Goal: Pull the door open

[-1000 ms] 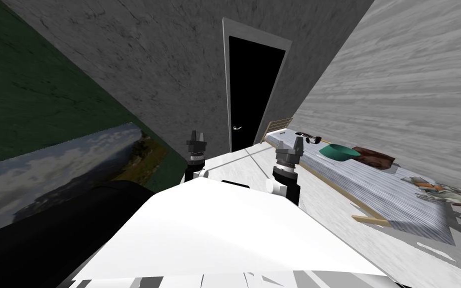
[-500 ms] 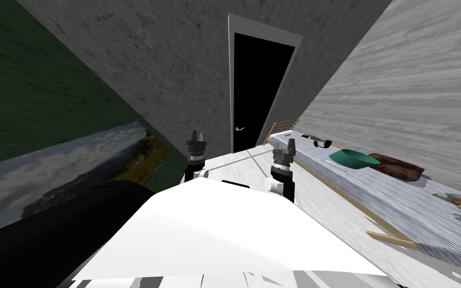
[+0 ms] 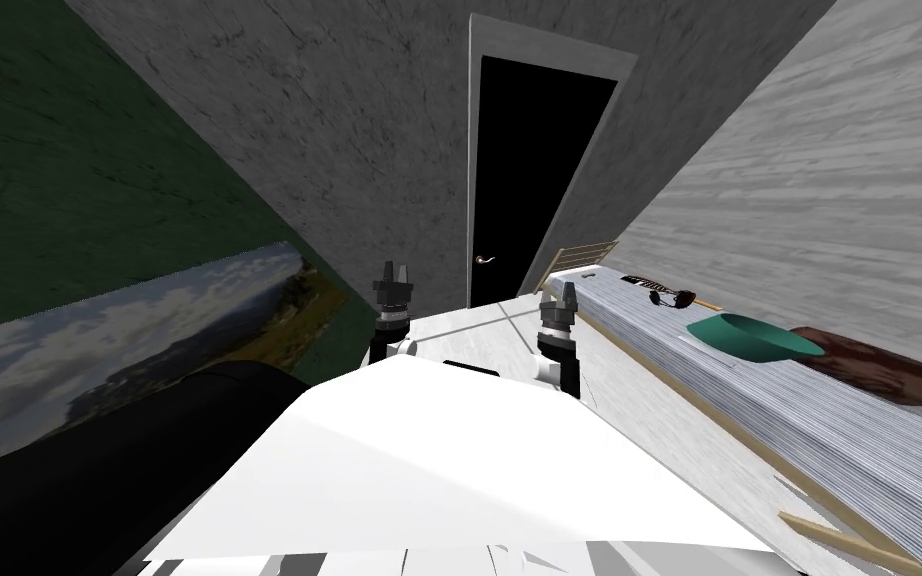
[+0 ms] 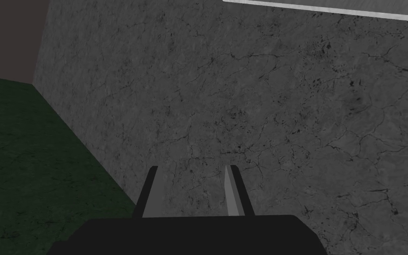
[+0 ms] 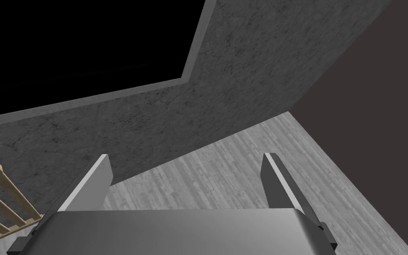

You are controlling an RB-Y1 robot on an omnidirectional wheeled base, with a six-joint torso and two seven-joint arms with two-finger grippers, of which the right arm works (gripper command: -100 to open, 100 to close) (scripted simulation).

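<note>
1. Left gripper [image 3: 393,270], raised ahead of your chest: fingers a narrow gap apart, nothing between them.
2. Right gripper [image 3: 561,290], level with it and just beside the bed's edge: fingers wide apart, holding nothing. Risk: as you drive forward, this arm could clip the bed rail or the slatted wooden end [image 3: 581,254], since the floor strip is narrow here.
3. Bed [image 3: 849,440], grey-striped and wood-edged, running along your right. On it:
   - Teal bowl [image 3: 749,338], upright, with nothing visible inside.
   - Brown cloth-like item [image 3: 874,365], just beyond the bowl.
   - Small dark object [image 3: 671,295], nearer the door.
4. Black door [image 3: 534,170], shut in its grey frame on the far wall, well apart from both grippers.
5. Its small lever handle [image 3: 486,260] sits at the door's left edge. Risks: the lever is thin, so a poorly centred grip may slip off. If you stop too close, your own base would likely block the door's swing.
</note>
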